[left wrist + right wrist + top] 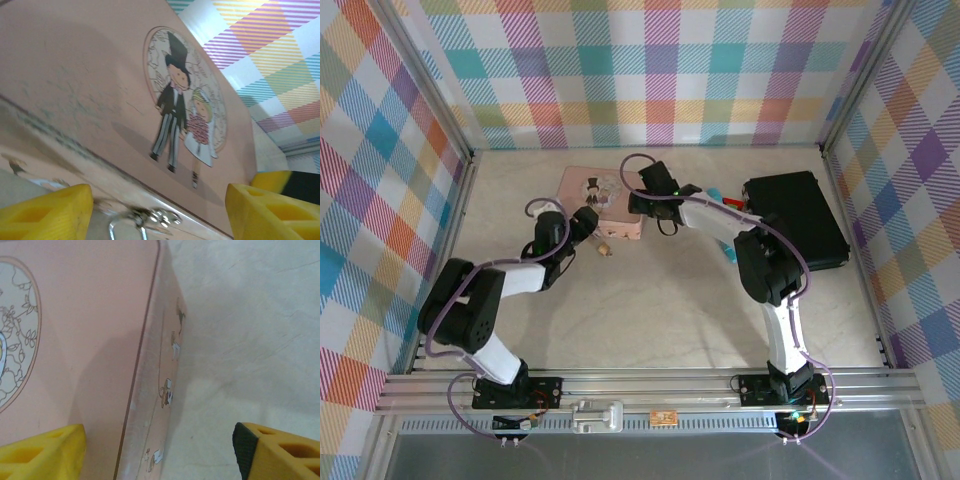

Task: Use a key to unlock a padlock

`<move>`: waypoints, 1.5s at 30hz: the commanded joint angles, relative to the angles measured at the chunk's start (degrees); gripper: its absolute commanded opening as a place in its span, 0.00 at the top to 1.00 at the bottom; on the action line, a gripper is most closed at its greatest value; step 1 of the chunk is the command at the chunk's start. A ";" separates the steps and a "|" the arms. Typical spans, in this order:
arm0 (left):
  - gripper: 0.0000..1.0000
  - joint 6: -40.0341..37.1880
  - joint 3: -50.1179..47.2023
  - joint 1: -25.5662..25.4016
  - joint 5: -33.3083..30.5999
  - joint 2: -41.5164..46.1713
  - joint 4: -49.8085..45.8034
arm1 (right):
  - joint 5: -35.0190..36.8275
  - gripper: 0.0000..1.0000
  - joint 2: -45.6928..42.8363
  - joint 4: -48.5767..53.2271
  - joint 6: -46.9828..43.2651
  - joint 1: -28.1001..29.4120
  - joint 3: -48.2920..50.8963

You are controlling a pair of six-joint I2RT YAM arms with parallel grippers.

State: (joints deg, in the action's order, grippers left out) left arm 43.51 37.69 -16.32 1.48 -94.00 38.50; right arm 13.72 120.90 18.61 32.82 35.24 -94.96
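The pink tin (pixel 598 203) lies at the table's middle back. The small brass padlock (pixel 605 246) hangs at the tin's front side. In the left wrist view its thin silver shackle (pixel 124 226) loops through the tin's clasp (pixel 162 217); the lock body is cut off below. My left gripper (pixel 585 223) sits to the left of it, yellow fingers (pixel 55 212) wide apart and open without touching it. My right gripper (pixel 642 205) hovers open over the tin's right end (pixel 150 405), one finger (pixel 42 452) above the lid, the other above the table. The key is out of view.
A black case (pixel 798 220) lies at the right back, with a teal tube (pixel 722 245) partly under the right arm. Checked walls close in the back and both sides. Bare table stretches in front of the tin (pixel 660 300).
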 commanded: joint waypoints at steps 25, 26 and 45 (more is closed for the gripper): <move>0.23 -44.82 21.80 -5.57 13.51 -4.54 -49.24 | -7.88 0.24 0.09 -0.59 -2.15 -0.88 1.34; 0.23 -45.08 23.15 -6.03 11.83 -5.96 -50.29 | -7.86 0.24 0.10 -0.46 -2.07 -0.88 1.43; 0.46 -43.54 30.49 -10.67 0.18 -15.51 -56.61 | -9.28 0.24 0.36 -1.20 -0.50 -1.13 1.16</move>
State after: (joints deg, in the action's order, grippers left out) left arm 0.34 66.87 -26.39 3.53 -108.07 -14.70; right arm 5.87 120.95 16.78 32.16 33.93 -94.24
